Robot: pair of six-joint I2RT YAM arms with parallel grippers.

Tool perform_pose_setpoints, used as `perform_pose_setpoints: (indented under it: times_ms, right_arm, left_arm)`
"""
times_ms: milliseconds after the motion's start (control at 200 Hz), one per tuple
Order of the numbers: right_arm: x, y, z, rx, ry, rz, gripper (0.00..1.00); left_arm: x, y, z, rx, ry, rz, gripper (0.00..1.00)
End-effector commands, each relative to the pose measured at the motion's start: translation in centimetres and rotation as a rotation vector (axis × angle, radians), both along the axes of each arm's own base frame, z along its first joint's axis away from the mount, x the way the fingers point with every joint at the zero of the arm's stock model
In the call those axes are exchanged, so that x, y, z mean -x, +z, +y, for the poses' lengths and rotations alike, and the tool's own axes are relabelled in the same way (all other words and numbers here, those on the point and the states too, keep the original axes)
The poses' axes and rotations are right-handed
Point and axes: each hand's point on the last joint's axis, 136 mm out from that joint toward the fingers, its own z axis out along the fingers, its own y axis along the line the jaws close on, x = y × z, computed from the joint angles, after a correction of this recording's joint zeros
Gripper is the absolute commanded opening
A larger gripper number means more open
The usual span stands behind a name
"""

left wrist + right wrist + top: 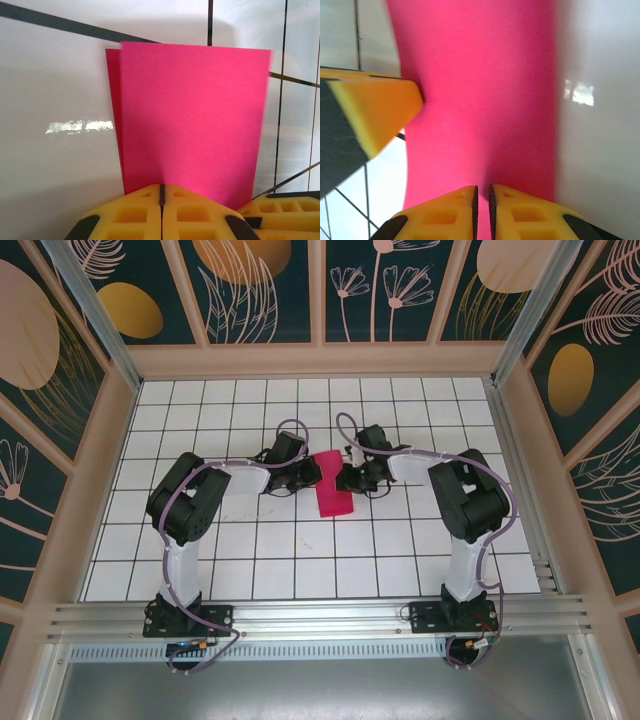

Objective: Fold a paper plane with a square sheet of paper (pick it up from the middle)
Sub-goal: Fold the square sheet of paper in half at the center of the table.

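Note:
The square sheet of paper lies folded in half on the white grid table, a magenta-pink strip between the two arms. In the left wrist view the sheet shows two layers slightly offset along its left edge. My left gripper is shut, its yellow tips resting on the sheet's near edge. From the other side my right gripper sits on the sheet with its jaws a thin slit apart and pink showing through. Whether either one pinches the paper I cannot tell. No paper plane shape is formed.
The white tiled table is walled by wooden rails and patterned panels. A metal rail runs along the near edge by the arm bases. A left finger shows in the right wrist view, a right finger in the left.

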Motion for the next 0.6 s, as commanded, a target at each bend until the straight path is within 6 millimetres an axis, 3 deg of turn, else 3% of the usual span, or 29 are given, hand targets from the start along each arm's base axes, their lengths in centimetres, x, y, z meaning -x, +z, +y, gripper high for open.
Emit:
perform_pose_setpoints:
  times_ms: [0, 140, 350, 405, 595]
  right_arm:
    - [1.2, -2.5, -1.5, 0.08, 0.001, 0.046, 0.16]
    - [1.8, -3.1, -2.3, 0.114, -0.002, 0.053, 0.16]
    - [1.4, 1.9, -0.5, -0.022, 0.032, -0.024, 0.18]
    - [1.8, 2.4, -0.2, -0.056, 0.043, -0.017, 0.18]
    - [3.5, 0.5, -1.1, -0.034, 0.027, 0.041, 0.18]
  left_arm:
    - [4.7, -9.1, 4.7, -0.244, 0.028, 0.205, 0.08]
    - [4.6, -9.2, 4.7, -0.241, 0.028, 0.204, 0.07]
    - [4.8, -9.4, 4.8, -0.245, 0.026, 0.207, 0.07]
    - [4.8, -9.3, 4.8, -0.246, 0.027, 0.206, 0.07]
    - [4.8, -9.5, 4.8, -0.247, 0.025, 0.21, 0.07]
